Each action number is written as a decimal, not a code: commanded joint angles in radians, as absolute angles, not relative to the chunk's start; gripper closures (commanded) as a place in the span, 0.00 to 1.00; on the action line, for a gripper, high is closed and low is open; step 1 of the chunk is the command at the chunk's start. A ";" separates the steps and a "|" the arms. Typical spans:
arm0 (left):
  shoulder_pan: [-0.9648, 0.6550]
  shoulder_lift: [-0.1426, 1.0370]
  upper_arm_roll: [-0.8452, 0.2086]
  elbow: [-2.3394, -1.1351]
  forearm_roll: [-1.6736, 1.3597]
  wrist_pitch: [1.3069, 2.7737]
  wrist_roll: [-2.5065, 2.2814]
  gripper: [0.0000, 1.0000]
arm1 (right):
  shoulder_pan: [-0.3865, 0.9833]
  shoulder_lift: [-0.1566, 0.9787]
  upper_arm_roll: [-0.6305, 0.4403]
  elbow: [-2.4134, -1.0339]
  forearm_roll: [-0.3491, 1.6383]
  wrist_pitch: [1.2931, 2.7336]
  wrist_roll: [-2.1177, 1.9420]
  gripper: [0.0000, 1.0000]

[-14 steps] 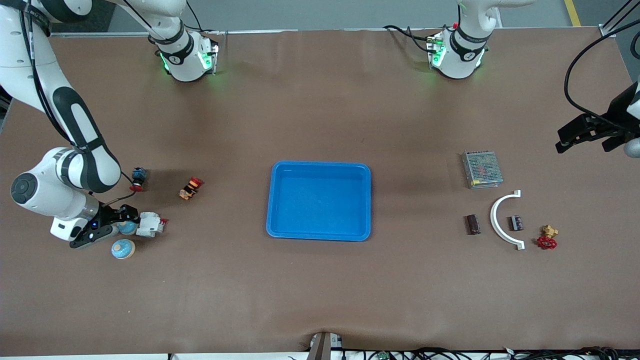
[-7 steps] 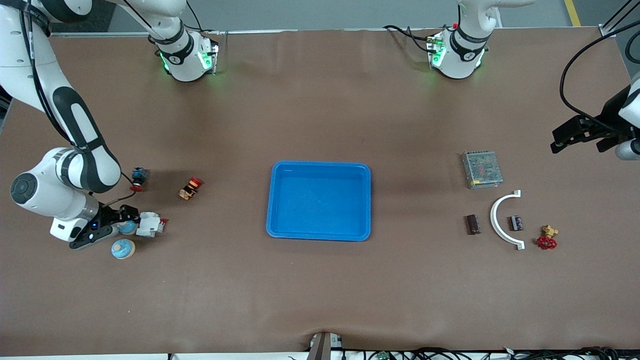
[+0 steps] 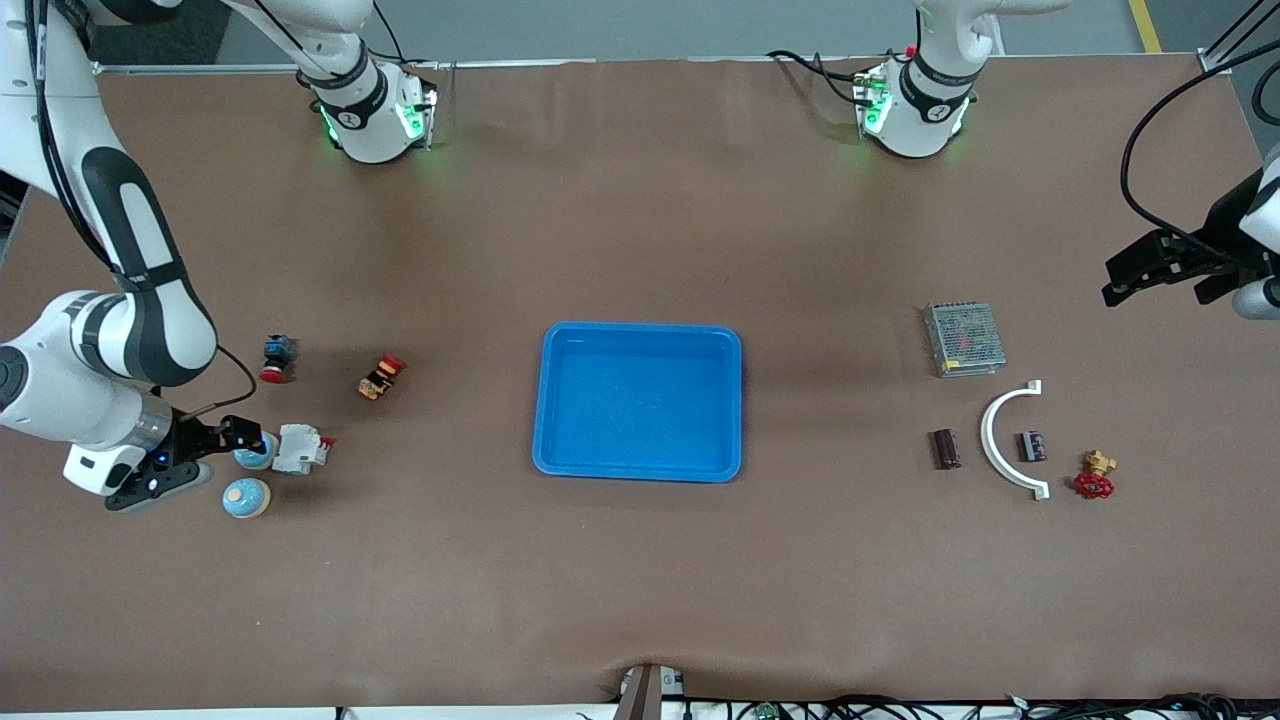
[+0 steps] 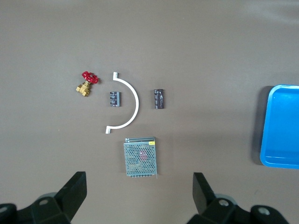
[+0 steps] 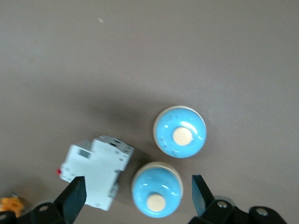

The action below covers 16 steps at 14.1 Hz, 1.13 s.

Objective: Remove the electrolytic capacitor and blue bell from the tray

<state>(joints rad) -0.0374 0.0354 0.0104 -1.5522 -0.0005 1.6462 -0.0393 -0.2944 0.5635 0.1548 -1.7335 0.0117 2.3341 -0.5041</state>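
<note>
- Bells, two of them: round blue domes with a cream button on top, lying close together near the right arm's end of the table.
- One bell (image 3: pixel 254 455) just beside a white breaker (image 3: pixel 299 449); second bell (image 3: pixel 246 497) nearer the front camera, apart from the breaker.
- Capacitors toward the left arm's end: dark, short cylinders lying on their sides.
- Larger capacitor (image 3: pixel 945 448) on the tray side of a white curved bracket (image 3: pixel 1004 440); smaller capacitor (image 3: pixel 1031 446) tucked inside the bracket's curve, printing on it too small to read.
- Right gripper (image 3: pixel 190 460) low over the table next to the bells, fingers spread wide, holding nothing; from the right wrist view, the closer bell (image 5: pixel 156 189) sits about between the two fingers (image 5: pixel 72 198), perhaps not quite touched.
- Left gripper (image 3: pixel 1160 270) up in the air over bare table at the left arm's end, fingers wide apart and empty; in the left wrist view, fingers (image 4: pixel 74 191) framing a metal mesh box (image 4: pixel 140 156).
- Blue tray (image 3: pixel 640 335) at mid-table, nothing inside it.
- Also present: brass valve with red handle (image 3: pixel 1095 476) beside the bracket, plus two small push-button switches, one blue-bodied (image 3: pixel 276 357) and one orange-bodied (image 3: pixel 383 375), farther from the front camera than the bells.
</note>
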 commanded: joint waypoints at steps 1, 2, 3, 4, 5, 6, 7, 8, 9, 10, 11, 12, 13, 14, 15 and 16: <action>-0.037 0.041 0.011 -1.529 0.000 1.623 -0.034 0.00 | -0.253 0.502 0.152 -1.743 0.020 2.272 -0.381 0.00; -0.037 0.041 0.011 -1.529 0.000 1.623 -0.034 0.00 | -0.238 0.476 0.150 -1.743 0.018 2.238 -0.329 0.00; -0.037 0.041 0.011 -1.528 0.000 1.623 -0.034 0.00 | -0.226 0.450 0.150 -1.741 0.018 2.202 -0.281 0.00; -0.037 0.041 0.011 -1.528 0.000 1.623 -0.034 0.00 | -0.206 0.421 0.149 -1.741 0.015 2.163 -0.243 0.00; -0.037 0.041 0.011 -1.528 0.002 1.623 -0.034 0.00 | -0.190 0.396 0.149 -1.741 0.008 2.133 -0.210 0.00; -0.038 0.041 0.011 -1.528 0.002 1.623 -0.032 0.00 | -0.177 0.370 0.149 -1.741 0.006 2.106 -0.177 0.00; -0.038 0.040 0.011 -1.528 0.002 1.623 -0.032 0.00 | -0.151 0.344 0.147 -1.741 0.003 2.076 -0.137 0.00; -0.038 0.040 0.011 -1.526 0.002 1.623 -0.032 0.00 | -0.125 0.321 0.144 -1.735 0.002 2.048 -0.099 0.00; -0.040 0.040 0.009 -1.526 0.002 1.623 -0.032 0.00 | -0.101 0.307 0.143 -1.720 0.002 2.005 -0.056 0.00; -0.040 0.040 0.009 -1.526 0.002 1.623 -0.032 0.00 | -0.082 0.298 0.141 -1.688 0.000 1.952 -0.019 0.00; -0.040 0.040 0.009 -1.526 0.002 1.623 -0.031 0.00 | -0.065 0.298 0.141 -1.642 -0.003 1.890 0.015 0.00; -0.040 0.038 0.009 -1.526 0.002 1.623 -0.031 0.00 | -0.051 0.298 0.141 -1.594 -0.014 1.829 0.044 0.00; -0.040 0.038 0.000 -1.526 0.002 1.623 -0.031 0.00 | -0.028 0.298 0.141 -1.541 -0.041 1.768 0.073 0.00; -0.040 0.038 -0.002 -1.526 0.002 1.623 -0.032 0.00 | -0.012 0.298 0.144 -1.488 -0.070 1.712 0.098 0.00; -0.040 0.038 -0.005 -1.526 0.002 1.623 -0.031 0.00 | -0.003 0.298 0.144 -1.448 -0.081 1.671 0.121 0.00; -0.040 0.037 -0.005 -1.526 0.002 1.623 -0.031 0.00 | -0.005 0.299 0.144 -1.416 -0.081 1.645 0.129 0.00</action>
<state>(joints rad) -0.0392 0.0354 0.0005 -1.5465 -0.0005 1.6460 -0.0388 -0.0197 0.2901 0.1544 -1.4961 -0.0592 1.7106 0.0901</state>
